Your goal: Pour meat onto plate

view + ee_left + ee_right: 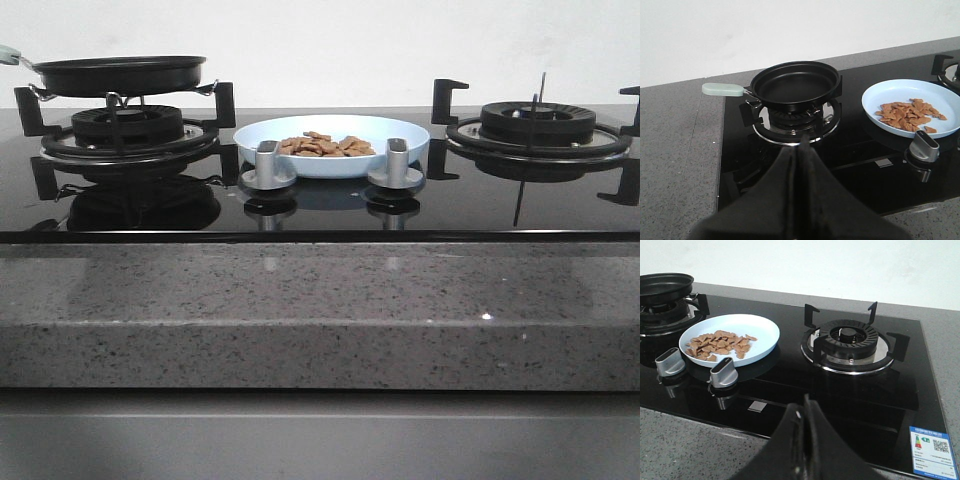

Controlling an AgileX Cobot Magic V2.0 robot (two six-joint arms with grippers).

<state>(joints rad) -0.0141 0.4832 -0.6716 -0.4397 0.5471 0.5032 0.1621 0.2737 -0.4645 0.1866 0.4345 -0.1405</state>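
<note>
The meat (325,146) lies as a heap of small orange-brown chunks in the pale blue plate (400,134), which sits on the black hob between the two burners. Both show in the left wrist view, meat (908,114) on plate (880,95), and in the right wrist view, meat (719,344) on plate (762,330). The black frying pan (118,74) stands empty on the left burner, and it shows in the left wrist view (795,86). My left gripper (799,148) is shut and empty, back from the pan. My right gripper (805,407) is shut and empty, near the hob's front edge.
The pan's pale green handle (722,89) points away from the plate. Two grey knobs (267,164) (397,163) stand in front of the plate. The right burner (538,125) has black upright pan supports. A speckled grey counter (320,300) runs along the front.
</note>
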